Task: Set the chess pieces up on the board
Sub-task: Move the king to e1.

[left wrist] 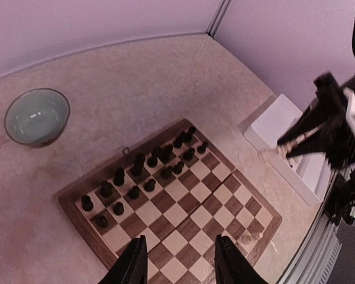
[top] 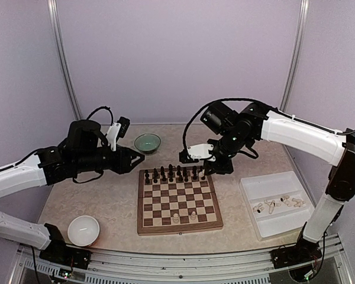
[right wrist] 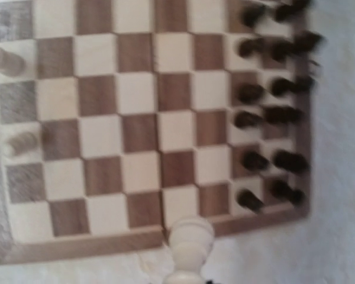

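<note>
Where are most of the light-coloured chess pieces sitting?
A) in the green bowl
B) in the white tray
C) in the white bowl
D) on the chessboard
B: a cluster of cream pieces lies in the white tray, while only two stand on the board.

Looks like a lab test booth: plain lilac walls (top: 165,59), bare metal poles (top: 63,59) in the corners, left arm (top: 15,177) and right arm (top: 302,136) bolted to a metal rail (top: 183,260) at the edge of the counter (top: 106,201).
</note>
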